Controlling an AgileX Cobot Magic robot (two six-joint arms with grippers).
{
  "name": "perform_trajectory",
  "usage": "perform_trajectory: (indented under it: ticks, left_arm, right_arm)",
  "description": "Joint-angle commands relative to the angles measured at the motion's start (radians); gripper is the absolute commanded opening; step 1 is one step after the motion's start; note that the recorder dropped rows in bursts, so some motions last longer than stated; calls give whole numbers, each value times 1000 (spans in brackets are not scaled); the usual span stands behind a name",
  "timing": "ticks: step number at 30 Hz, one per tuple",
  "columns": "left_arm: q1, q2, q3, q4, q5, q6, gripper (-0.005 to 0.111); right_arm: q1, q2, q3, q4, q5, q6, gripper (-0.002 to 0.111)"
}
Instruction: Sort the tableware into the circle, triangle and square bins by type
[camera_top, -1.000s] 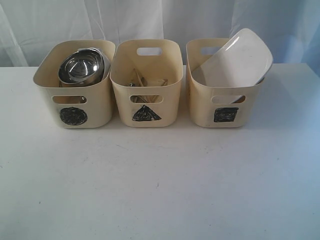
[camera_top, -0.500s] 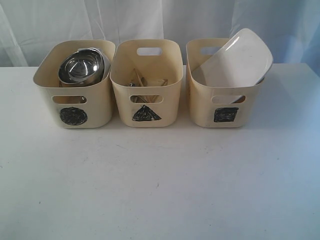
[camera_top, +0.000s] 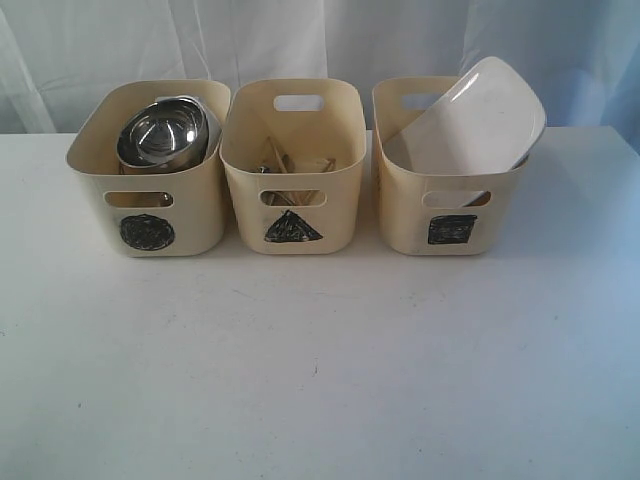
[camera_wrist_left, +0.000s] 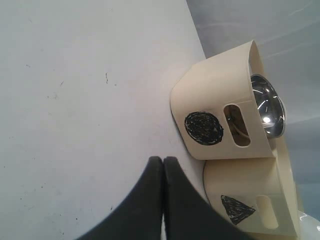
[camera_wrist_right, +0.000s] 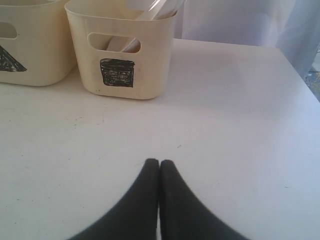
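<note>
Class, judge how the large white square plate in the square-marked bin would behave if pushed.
Tilted, jutting above the cream plastic bin, the large white square plate would probably tip. Its glossy surface looks slippery, likely rigid, breakable.

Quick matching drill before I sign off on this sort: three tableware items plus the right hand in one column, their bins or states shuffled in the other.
Column 1
1. steel bowl
2. wooden chopsticks
3. white square plate
4. right hand

Column 2
A. leaning in the square bin, sticking out over the rim
B. shut, holding nothing
C. in the circle bin
D. in the triangle bin

Pairs: 1-C, 2-D, 3-A, 4-B
</note>
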Motion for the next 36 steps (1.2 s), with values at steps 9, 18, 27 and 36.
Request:
perform_trajectory:
  ticks: [9, 18, 27, 36]
  left_arm:
    - [2, -5, 0, 80, 25, 125, 0]
    - [2, -5, 0, 144, 46, 794, 0]
    - [2, -5, 0, 267, 42, 915, 0]
    - [2, -5, 0, -210, 23, 1581, 0]
  right_arm:
    - [0, -6, 4, -1, -18, -1, 0]
    - [0, -6, 4, -1, -18, -1, 0]
    - [0, -6, 4, -1, -18, -1, 0]
    - [0, -6, 4, -1, -18, -1, 0]
